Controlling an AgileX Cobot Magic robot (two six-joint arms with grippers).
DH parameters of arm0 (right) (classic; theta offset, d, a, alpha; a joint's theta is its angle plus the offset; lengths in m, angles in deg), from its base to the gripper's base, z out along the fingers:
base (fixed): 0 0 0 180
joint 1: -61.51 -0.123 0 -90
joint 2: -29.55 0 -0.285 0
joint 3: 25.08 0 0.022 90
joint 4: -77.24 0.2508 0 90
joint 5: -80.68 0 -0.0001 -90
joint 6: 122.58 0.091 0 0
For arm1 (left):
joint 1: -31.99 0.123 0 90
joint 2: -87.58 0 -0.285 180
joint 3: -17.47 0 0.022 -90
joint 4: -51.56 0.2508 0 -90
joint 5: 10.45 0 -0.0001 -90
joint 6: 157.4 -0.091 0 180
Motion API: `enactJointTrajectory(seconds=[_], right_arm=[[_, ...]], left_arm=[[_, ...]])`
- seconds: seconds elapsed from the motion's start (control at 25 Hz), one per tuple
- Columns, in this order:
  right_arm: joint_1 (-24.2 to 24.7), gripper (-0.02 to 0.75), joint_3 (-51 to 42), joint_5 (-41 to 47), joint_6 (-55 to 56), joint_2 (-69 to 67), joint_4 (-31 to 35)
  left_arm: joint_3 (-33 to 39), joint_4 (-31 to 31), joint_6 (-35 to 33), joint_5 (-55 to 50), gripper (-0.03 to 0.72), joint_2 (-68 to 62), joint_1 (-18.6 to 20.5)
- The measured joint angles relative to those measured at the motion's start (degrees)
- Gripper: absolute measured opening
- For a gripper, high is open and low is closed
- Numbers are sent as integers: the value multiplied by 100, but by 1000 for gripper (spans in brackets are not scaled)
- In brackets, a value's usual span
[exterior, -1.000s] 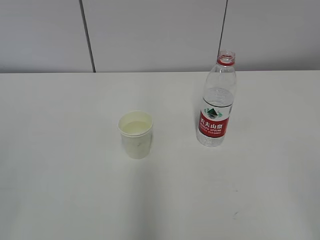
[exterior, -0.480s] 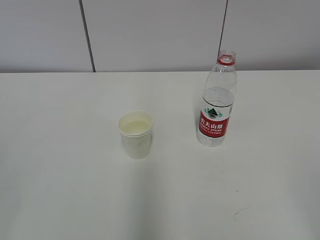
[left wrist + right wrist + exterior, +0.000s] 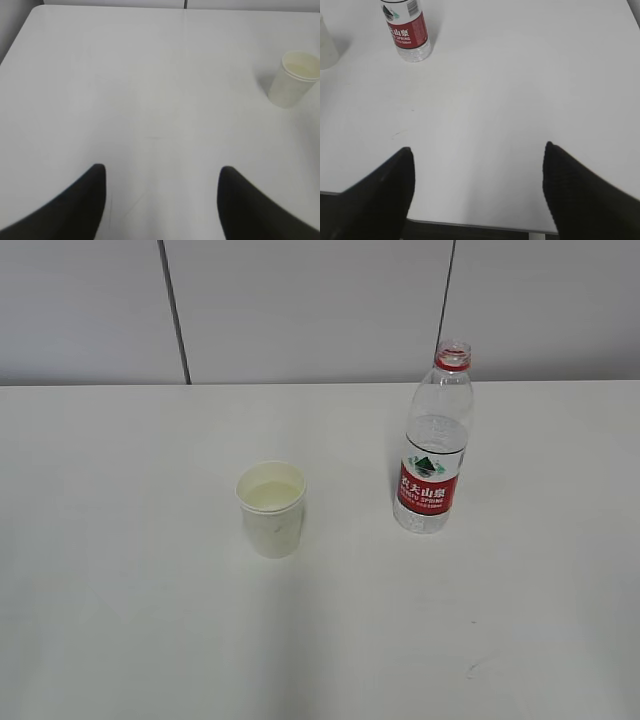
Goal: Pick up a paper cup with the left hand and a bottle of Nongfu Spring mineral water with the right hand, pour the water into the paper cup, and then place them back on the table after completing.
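A white paper cup (image 3: pixel 271 508) stands upright on the white table (image 3: pixel 120 540), with pale liquid inside. An uncapped Nongfu Spring bottle (image 3: pixel 434 450) with a red label stands upright to its right, partly filled with clear water. Neither arm shows in the exterior view. In the left wrist view my left gripper (image 3: pixel 162 172) is open and empty over bare table, the cup (image 3: pixel 295 78) far off at upper right. In the right wrist view my right gripper (image 3: pixel 477 155) is open and empty near the table's front edge, the bottle (image 3: pixel 407 30) far off at upper left.
A grey panelled wall (image 3: pixel 300 310) runs behind the table. The table's near edge (image 3: pixel 470 225) shows in the right wrist view. A sliver of the cup (image 3: pixel 326 47) shows at that view's left edge.
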Motion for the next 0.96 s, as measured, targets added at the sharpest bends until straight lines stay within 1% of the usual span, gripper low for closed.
enactJointTrajectory(seconds=[0.96], right_arm=[[0, 587, 0, 0, 10, 0, 0]], left_arm=[[0, 13, 0, 1, 437, 0, 0]])
